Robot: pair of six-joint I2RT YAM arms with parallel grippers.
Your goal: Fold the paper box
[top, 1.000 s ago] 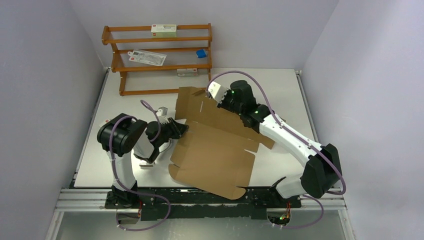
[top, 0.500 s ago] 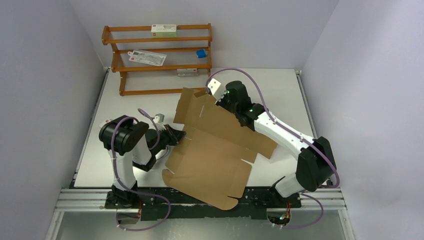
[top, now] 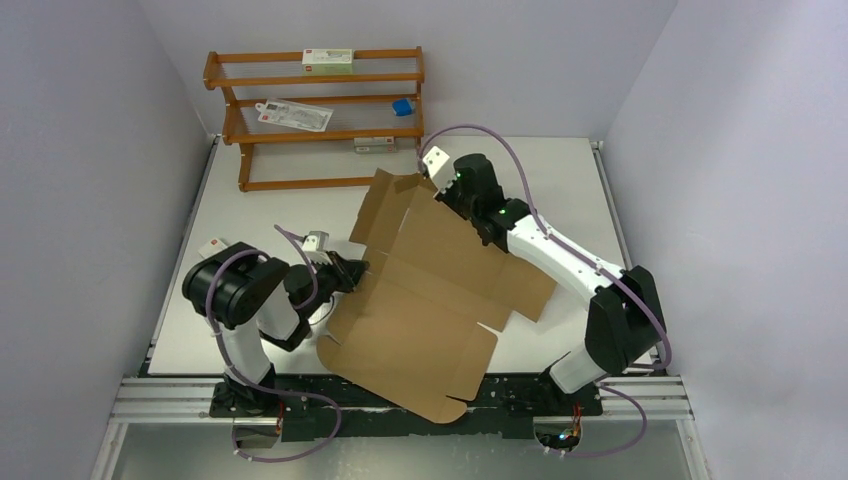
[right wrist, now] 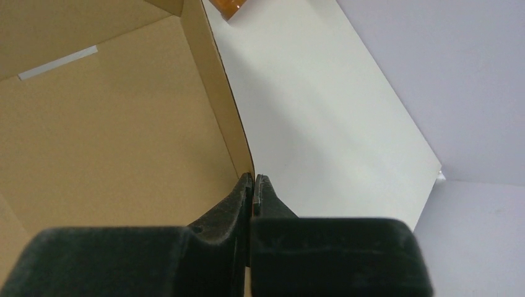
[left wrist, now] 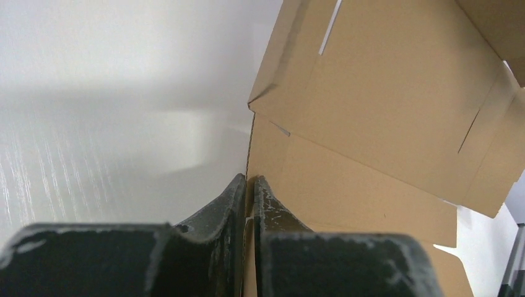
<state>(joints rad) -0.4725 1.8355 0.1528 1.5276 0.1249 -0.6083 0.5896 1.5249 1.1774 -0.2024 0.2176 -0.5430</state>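
Far L: left arm [top: 245,300] sits low over the near-left part of the surface [top: 250,205], w/ a purple cable looped over it. Behind it, at back-left, an orange-brown wooden rack [top: 315,125] stands upright vs the back wall. It has a white carton [top: 327,61] on the top shelf, a flat clear packet [top: 293,115] on the mid shelf, and a small blue item [top: 402,107] nr that shelf's R end.

Next: left pincer [top: 352,272] points R and is clenched on the L edge of the paper box [top: 430,300]. In the L wrist view the pincer's [left wrist: 249,180] two black fingers [left wrist: 223,204] press together w/ the thin cardboard edge between them. The brown sheet [left wrist: 384,111] runs up and away to the R, w/ slits and a crease visible. Bare white surface [left wrist: 93,154] lies to the L.

Centre: the paper box is a big die-cut brown sheet, not yet closed up, lying diagonally across the middle of the surface. Its near rounded flap reaches over the black front rail. The far panels are bent upward along creases, and a side flap sticks out to the R under the right arm [top: 560,265].

R: right pincer [top: 443,192] is clenched on the far top edge of the raised panel. In the R wrist view the pincer's [right wrist: 254,180] fingers are shut tight on the rim of a standing flap [right wrist: 216,105], w/ the box's inner face [right wrist: 105,136] to the L and surface [right wrist: 309,105] to the R. The right arm stretches diagonally from its near-R base to back-centre.
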